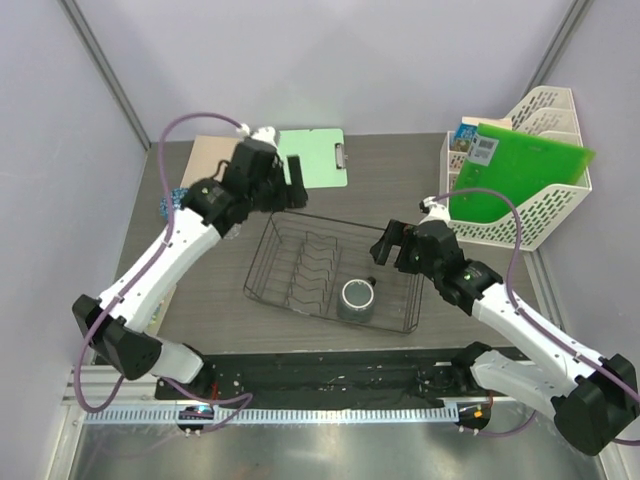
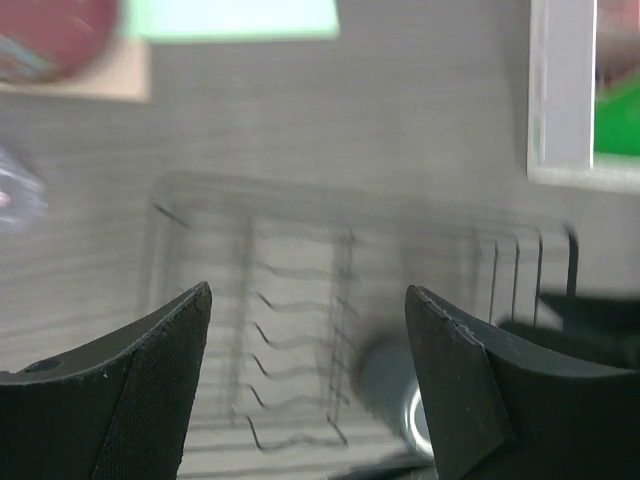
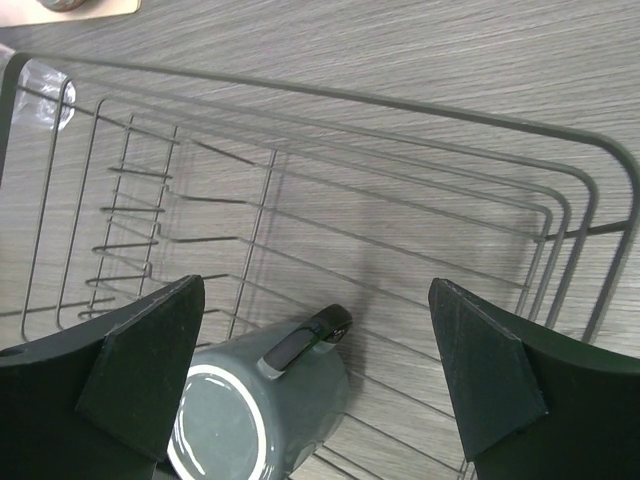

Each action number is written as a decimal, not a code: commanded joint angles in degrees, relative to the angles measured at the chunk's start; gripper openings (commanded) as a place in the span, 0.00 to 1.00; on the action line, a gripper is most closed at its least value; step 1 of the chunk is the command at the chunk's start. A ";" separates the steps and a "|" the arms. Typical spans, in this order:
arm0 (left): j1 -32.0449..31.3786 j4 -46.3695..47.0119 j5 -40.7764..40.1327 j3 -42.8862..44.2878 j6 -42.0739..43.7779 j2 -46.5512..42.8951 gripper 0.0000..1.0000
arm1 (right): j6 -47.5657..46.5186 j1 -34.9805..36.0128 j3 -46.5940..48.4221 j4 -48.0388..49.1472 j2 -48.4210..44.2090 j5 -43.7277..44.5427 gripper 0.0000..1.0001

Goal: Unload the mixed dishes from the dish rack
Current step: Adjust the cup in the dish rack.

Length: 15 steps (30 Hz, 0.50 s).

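Note:
The dish rack (image 1: 300, 262) is a dark wire basket in the middle of the table. A grey mug (image 1: 357, 299) stands upside down in its near right part. My left gripper (image 1: 285, 193) is open and empty above the rack's far left corner. Its wrist view is blurred and shows the rack (image 2: 300, 320) and mug (image 2: 392, 385) below the open gripper (image 2: 305, 295). My right gripper (image 1: 388, 244) is open and empty over the rack's right end. In its wrist view the mug (image 3: 260, 410), handle up, lies below the open gripper (image 3: 315, 290), nearer the left finger. A red plate (image 2: 50, 35) lies on a board.
A beige board (image 1: 205, 155) and a green clipboard (image 1: 318, 158) lie behind the rack. A blue patterned bowl (image 1: 172, 203) shows partly beside my left arm. A white mesh file holder (image 1: 545, 200) with a green sheet (image 1: 520, 180) stands at the back right.

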 commanded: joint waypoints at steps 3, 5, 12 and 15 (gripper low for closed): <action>-10.67 7.79 4.57 -11.60 2.84 0.63 0.77 | -1.03 0.29 0.62 1.08 -1.47 -2.76 1.00; -12.60 6.92 5.09 -12.21 4.07 1.68 0.77 | -1.03 0.29 -0.08 0.20 -2.70 -2.58 1.00; -20.16 6.38 7.30 -13.97 8.03 3.53 0.77 | 2.13 0.29 -0.88 -3.75 -4.56 2.51 1.00; -22.10 6.74 7.65 -13.80 9.35 4.67 0.77 | 3.63 0.29 -0.79 -4.64 -5.43 4.89 1.00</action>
